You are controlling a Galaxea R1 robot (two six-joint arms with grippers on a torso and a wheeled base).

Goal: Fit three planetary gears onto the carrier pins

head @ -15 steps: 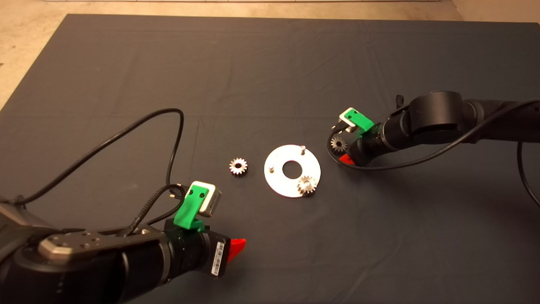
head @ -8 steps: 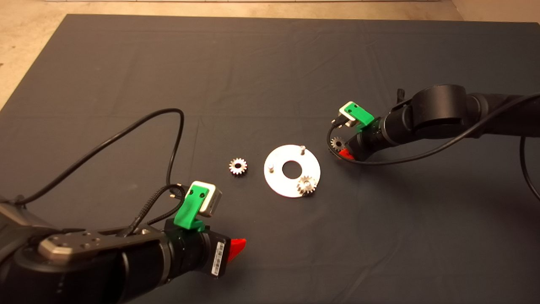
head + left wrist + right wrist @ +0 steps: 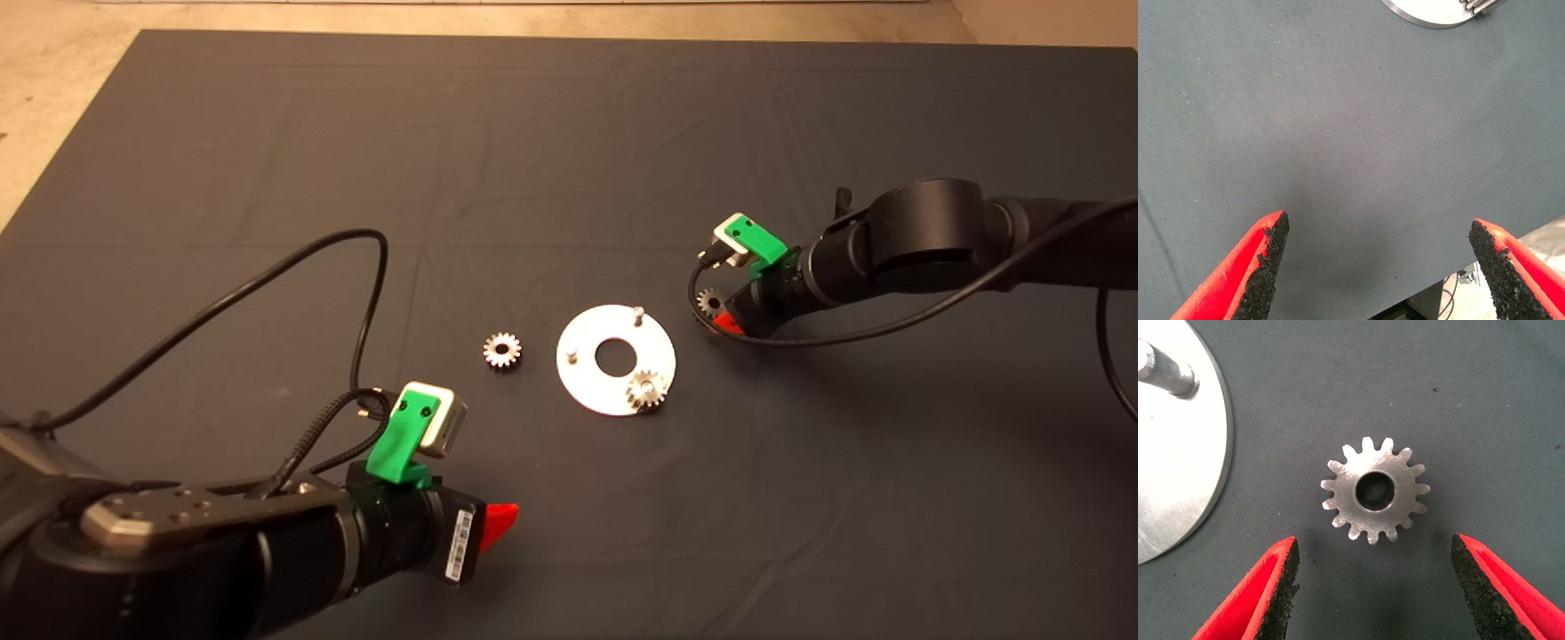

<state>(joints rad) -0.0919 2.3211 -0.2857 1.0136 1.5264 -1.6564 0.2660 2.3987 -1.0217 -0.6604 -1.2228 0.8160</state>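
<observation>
Dark mat (image 3: 551,160) covers the bench. One gear (image 3: 646,389) sits on the disc (image 3: 582,384) at 5 o'clock; two pins stand bare. Right pincer (image 3: 1373,587), part open and empty, hovers over a gear (image 3: 1375,490) at the disc's 2 o'clock; next it should descend and close. Left pincer (image 3: 1377,267) waits open at 7 o'clock.

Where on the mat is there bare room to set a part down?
Free: the far mat beyond the carrier disc, and the near strip between the left claw and the right arm. Crowded: mid-mat, where a loose gear, the disc and the open right claw over another gear sit.
</observation>
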